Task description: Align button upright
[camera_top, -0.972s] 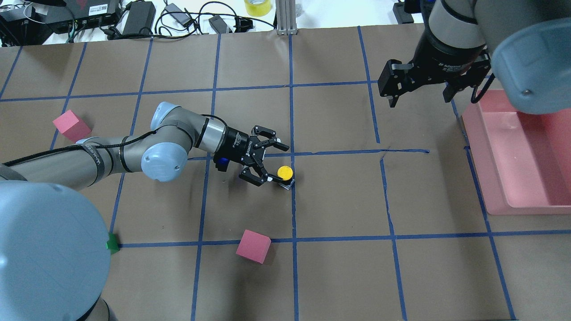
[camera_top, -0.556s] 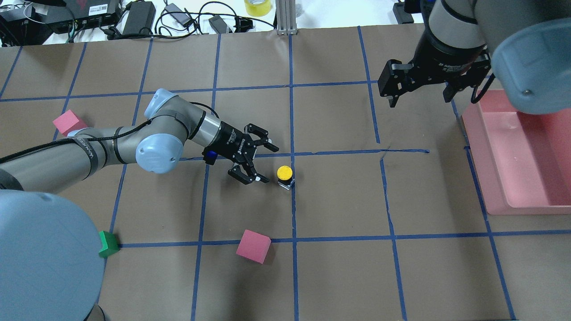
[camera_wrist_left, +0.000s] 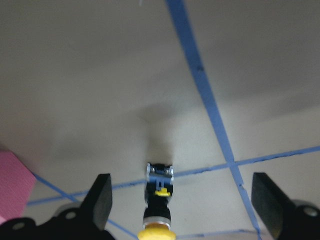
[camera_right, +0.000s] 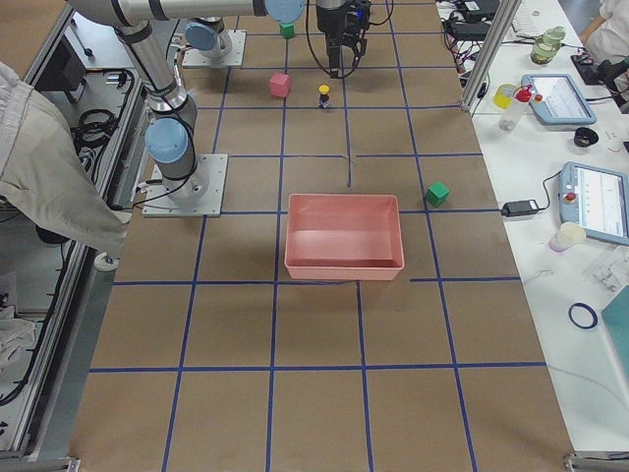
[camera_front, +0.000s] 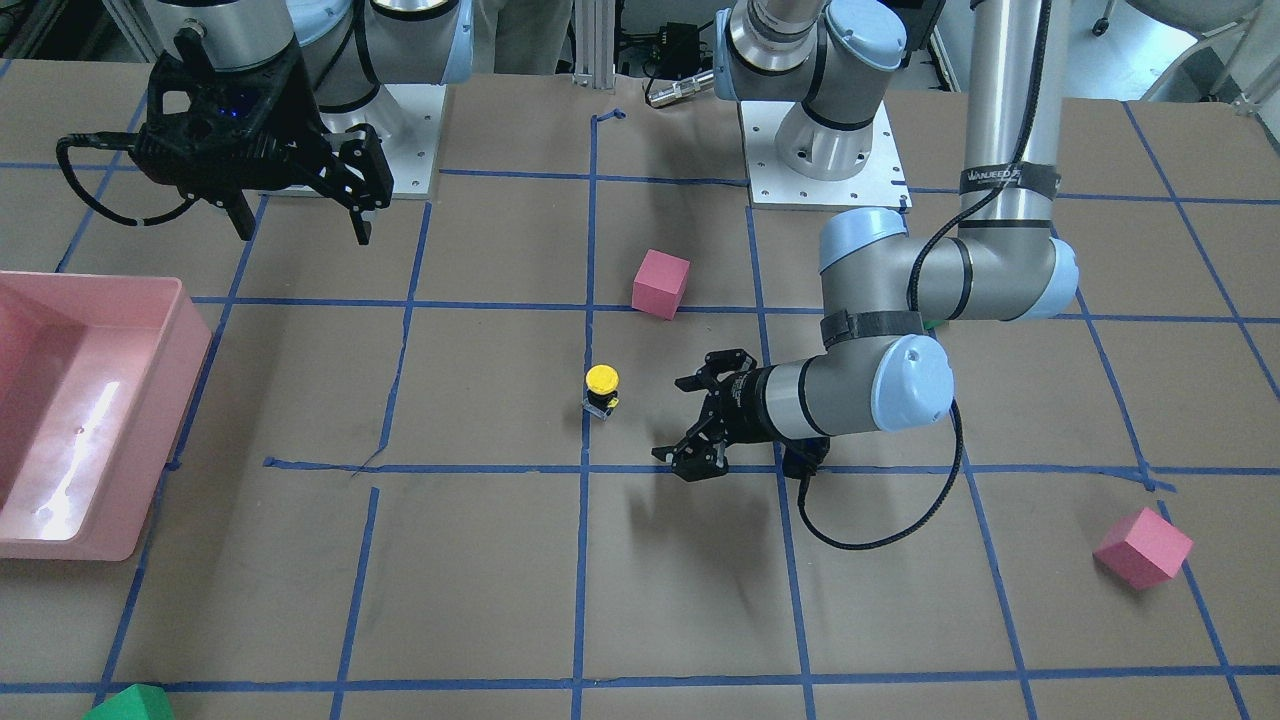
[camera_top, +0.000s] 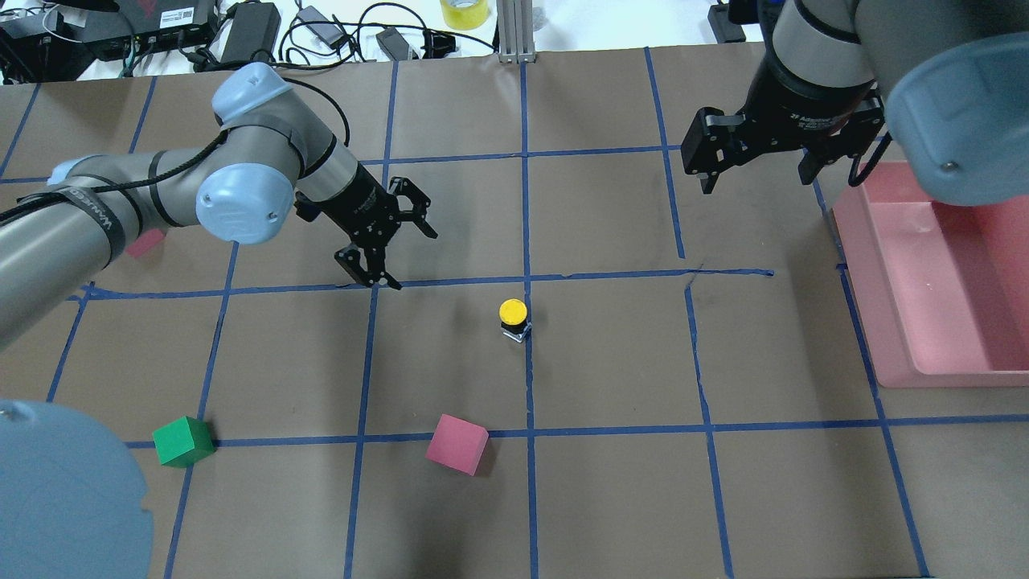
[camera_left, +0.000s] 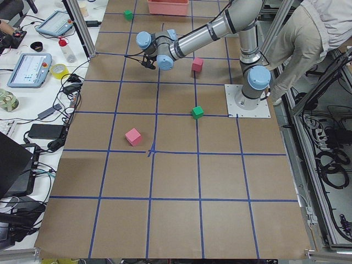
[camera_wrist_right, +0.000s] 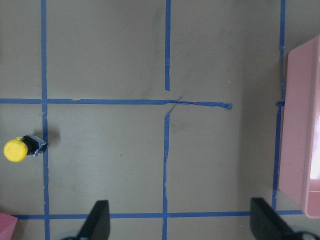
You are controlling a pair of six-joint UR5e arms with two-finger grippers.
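Observation:
The button (camera_top: pixel 513 314) stands upright on a blue tape line near the table's middle, yellow cap on top, black body and grey base below. It also shows in the front view (camera_front: pixel 601 388), the left wrist view (camera_wrist_left: pixel 158 200) and the right wrist view (camera_wrist_right: pixel 22 148). My left gripper (camera_top: pixel 413 259) is open and empty, well apart from the button on its far left; it also shows in the front view (camera_front: pixel 670 420). My right gripper (camera_top: pixel 756 181) is open and empty, high over the table's far right, next to the pink bin.
A pink bin (camera_top: pixel 884 305) sits at the right edge. A pink cube (camera_top: pixel 457 443) lies in front of the button and a green cube (camera_top: pixel 183 441) at the front left. Another pink cube (camera_top: pixel 145 242) is mostly hidden behind my left arm.
My left gripper, open beside the button a second ago, has drawn back to the far left, away from it. The button stays upright in place. The right arm has not moved.

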